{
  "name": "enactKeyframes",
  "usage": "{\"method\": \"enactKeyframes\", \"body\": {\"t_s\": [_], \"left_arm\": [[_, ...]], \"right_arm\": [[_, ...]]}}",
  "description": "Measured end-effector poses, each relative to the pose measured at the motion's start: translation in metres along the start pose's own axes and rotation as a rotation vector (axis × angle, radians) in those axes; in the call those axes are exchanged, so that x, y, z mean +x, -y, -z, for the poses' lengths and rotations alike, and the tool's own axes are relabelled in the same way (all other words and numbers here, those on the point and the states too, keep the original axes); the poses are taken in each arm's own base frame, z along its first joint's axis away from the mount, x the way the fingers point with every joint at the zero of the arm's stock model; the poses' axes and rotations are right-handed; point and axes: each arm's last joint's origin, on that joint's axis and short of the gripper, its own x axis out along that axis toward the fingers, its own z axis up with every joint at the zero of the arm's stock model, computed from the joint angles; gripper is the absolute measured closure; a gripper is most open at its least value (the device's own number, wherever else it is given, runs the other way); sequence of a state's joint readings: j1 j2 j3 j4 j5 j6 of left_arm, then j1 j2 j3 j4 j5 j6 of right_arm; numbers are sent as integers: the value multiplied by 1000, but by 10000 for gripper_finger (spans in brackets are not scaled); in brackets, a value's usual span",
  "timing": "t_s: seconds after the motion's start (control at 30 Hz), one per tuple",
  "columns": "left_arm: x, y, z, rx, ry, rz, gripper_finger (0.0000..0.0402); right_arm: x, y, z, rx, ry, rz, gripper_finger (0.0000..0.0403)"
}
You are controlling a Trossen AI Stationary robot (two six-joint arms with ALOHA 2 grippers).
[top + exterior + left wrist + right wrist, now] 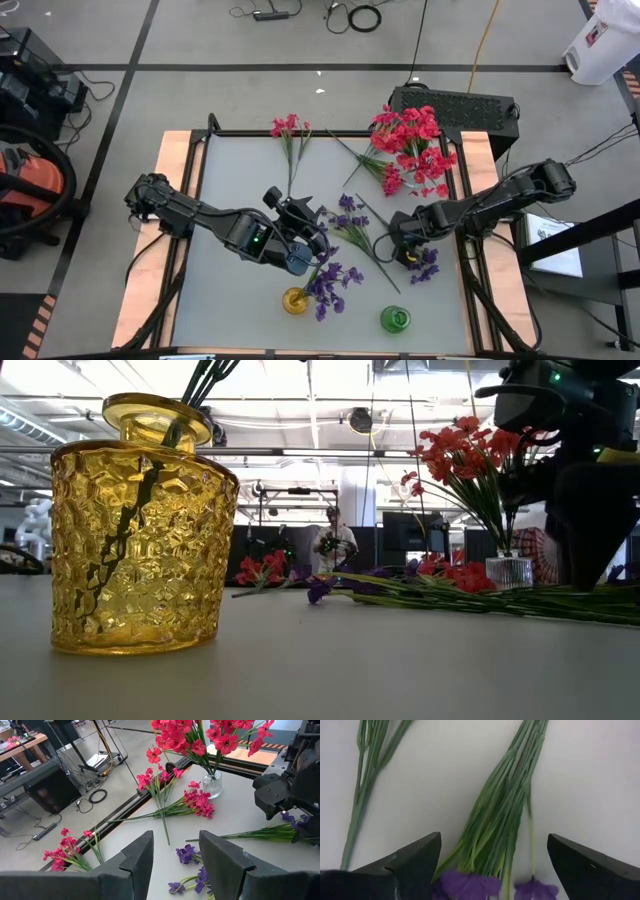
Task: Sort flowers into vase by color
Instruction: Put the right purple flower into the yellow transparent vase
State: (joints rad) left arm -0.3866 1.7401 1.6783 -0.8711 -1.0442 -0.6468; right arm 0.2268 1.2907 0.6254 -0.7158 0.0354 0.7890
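Roughly halfway is a fair judgement of the sorting. In the high view a clear vase (437,168) at the upper right of the table (230,300) already carries a full bunch of red flowers (405,135), and the yellow vase (295,300) near the lower centre has a purple sprig (328,283) standing in it, its blossoms spilling just to the vase's right. The green vase (395,319), to the right of the yellow one along the bottom edge, looks empty. Still lying loose are a pink sprig (290,130) at the upper centre, two red sprigs crossed flat on the table beside the clear vase, a purple sprig (347,215) in the middle, and another purple sprig (425,263) at the right. The left gripper (300,250) hangs well above and back from the yellow vase with its fingers spread and nothing between them, as its wrist view confirms. The right gripper (407,250) is down low over the right-hand purple sprig; its wrist view shows the jaws wide apart, straddling the bundle of green stems (495,820) without gripping it. So the remaining purple, the loose red and the pink are left to place, the pink presumably bound for the green vase.
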Motion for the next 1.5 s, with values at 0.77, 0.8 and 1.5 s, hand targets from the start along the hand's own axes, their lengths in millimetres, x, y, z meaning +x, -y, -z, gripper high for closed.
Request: {"method": "enactKeyframes", "body": {"t_s": [0.77, 0.8, 1.5], "left_arm": [[0, 0, 0, 0, 0, 0, 235], [0, 0, 0, 0, 0, 0, 235], [0, 0, 0, 0, 0, 0, 235]], "right_arm": [[-1, -10, 8, -36, 9, -19, 46], [-1, -10, 9, -39, 8, -19, 46], [-1, -14, 6, -36, 30, -64, 222]]}}
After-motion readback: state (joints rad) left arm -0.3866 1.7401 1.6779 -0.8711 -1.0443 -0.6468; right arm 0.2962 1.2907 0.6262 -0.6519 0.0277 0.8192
